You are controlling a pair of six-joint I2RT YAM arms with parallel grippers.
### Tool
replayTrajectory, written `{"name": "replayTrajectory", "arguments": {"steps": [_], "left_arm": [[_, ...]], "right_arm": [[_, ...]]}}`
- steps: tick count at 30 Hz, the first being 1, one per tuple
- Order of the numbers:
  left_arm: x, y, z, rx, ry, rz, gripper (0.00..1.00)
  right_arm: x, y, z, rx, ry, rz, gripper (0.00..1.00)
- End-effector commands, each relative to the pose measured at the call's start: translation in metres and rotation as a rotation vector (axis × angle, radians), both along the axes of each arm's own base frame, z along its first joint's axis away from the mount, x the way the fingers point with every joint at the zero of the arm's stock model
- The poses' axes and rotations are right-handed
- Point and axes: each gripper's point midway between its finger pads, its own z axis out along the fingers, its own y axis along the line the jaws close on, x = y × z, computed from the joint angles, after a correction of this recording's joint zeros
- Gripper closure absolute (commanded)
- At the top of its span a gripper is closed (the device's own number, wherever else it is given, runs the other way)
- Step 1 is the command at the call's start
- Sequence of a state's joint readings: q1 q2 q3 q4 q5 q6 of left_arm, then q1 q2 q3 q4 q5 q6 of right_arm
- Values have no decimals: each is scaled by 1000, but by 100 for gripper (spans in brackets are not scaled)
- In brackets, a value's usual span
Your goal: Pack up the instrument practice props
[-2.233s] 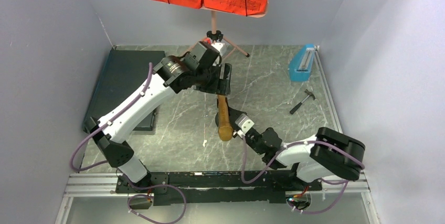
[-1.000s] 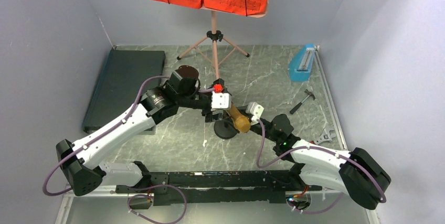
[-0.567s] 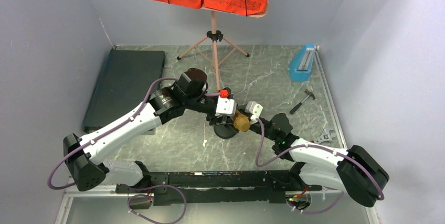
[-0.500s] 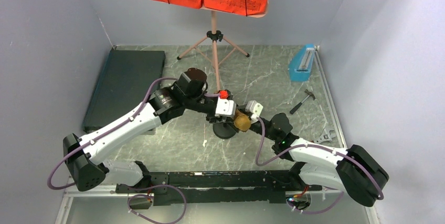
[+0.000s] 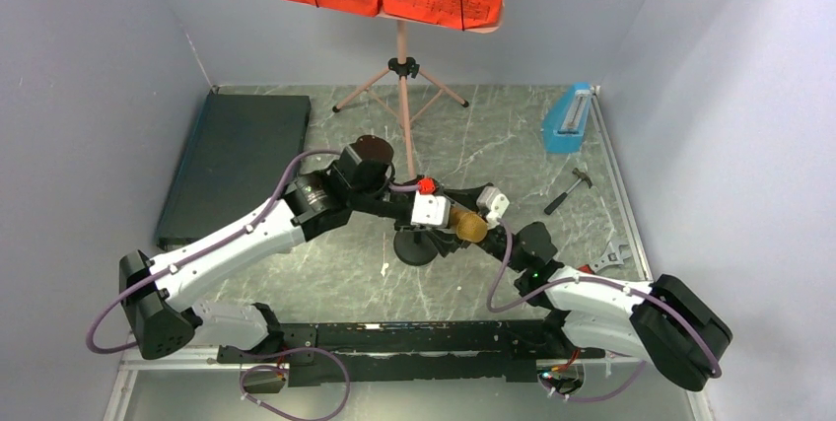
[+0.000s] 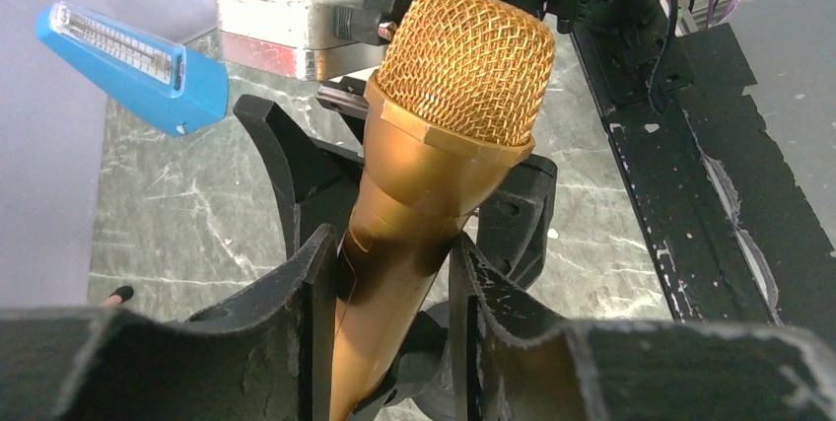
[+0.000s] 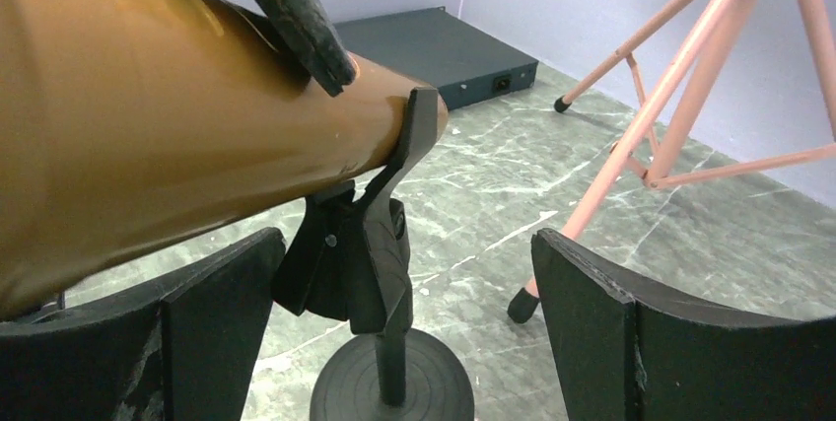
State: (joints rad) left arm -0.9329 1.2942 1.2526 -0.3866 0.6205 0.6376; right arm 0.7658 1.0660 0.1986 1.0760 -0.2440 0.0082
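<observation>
White-black arms (image 5: 242,242), seemingly purple cables (image 5: 283,182)

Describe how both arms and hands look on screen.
The left arm and right arm match: white shells, black joints, a looping purple cable along each. A white block sits at each wrist; the left's carries a red cap. The left hand and right hand each have two matte black fingers.

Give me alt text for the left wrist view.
A gold microphone with a mesh head stands between the left tool's black fingers, which hug its barrel. A blue metronome sits upper left on the marbled table.
</observation>
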Motion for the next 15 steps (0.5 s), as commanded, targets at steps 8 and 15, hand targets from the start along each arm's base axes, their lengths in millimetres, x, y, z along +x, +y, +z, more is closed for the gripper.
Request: {"name": "replayTrajectory", "arguments": {"steps": [8, 15], "left_arm": [[13, -6, 8, -83, 45, 261, 89], [22, -13, 6, -120, 26, 353, 90]], "right_arm": [[-8, -19, 7, 80, -168, -53, 5], [-11, -15, 6, 140, -159, -24, 11]]}}
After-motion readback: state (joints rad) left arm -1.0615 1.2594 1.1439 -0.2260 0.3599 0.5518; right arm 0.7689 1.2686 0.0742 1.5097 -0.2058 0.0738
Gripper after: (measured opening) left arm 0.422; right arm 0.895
